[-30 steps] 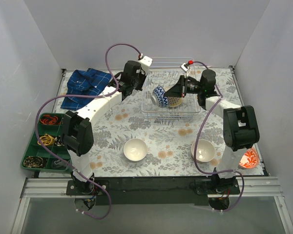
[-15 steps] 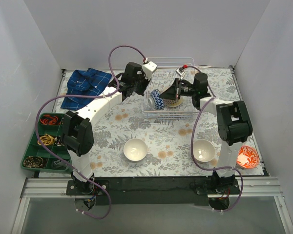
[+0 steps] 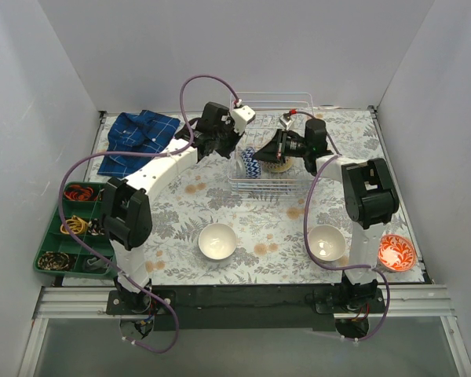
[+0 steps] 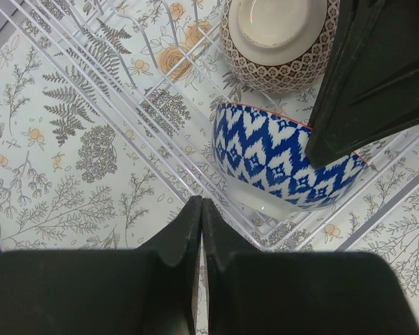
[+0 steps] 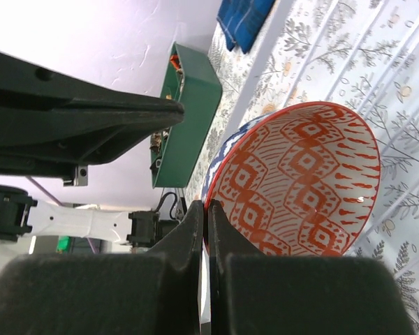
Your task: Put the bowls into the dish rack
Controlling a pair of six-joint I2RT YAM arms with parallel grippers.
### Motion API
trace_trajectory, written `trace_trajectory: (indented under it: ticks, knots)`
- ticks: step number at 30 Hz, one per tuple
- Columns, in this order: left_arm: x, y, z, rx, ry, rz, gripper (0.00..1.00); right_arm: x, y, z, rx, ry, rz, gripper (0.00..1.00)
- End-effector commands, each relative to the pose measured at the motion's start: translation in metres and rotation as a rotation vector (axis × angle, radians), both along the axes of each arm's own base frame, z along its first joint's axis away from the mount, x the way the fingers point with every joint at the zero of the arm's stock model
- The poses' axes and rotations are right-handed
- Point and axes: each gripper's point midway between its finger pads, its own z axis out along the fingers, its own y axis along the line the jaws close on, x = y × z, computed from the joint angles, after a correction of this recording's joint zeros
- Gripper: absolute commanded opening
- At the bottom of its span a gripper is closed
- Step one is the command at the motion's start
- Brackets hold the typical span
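Right tool (image 5: 206,206) clamps the rim of the blue bowl (image 4: 265,157) inside the dish rack (image 3: 290,187). Left tool (image 4: 200,204) fully closed, empty.

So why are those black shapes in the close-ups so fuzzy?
Left wrist view: the left fingers sit too near the lens and blur; the blue bowl is sharp. Right wrist view: the right fingers blur likewise, and the wall behind washes out white. Top view: even light, soft shadows.

Floral table (image 3: 259,224) with dish rack (image 3: 271,182), white bowls (image 3: 217,240) (image 3: 327,242), red bowl (image 3: 396,253), shirt (image 3: 137,137), tray (image 3: 50,228).
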Motion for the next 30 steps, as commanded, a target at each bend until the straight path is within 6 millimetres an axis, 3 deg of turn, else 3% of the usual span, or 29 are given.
trace_trajectory:
  ticks: [1,10,16,21,30]
  knots:
    - [0.004,-0.004,0.015,-0.001,-0.03,-0.034,0.0,0.011,0.007,0.001,-0.013,0.02,-0.028,0.01]
    - [0.004,-0.004,0.007,0.026,-0.01,-0.052,0.0,0.012,0.009,-0.014,-0.029,0.059,-0.037,0.02]
    - [0.003,-0.005,0.004,0.032,-0.007,-0.061,0.0,0.009,0.002,-0.019,-0.076,0.064,-0.061,0.25]
    - [0.005,-0.01,0.003,0.01,-0.007,-0.067,0.0,0.007,-0.004,-0.005,-0.084,0.036,-0.054,0.42]
    - [0.008,-0.016,-0.001,-0.012,0.001,-0.075,0.0,0.016,-0.027,0.004,-0.17,-0.031,-0.099,0.45]
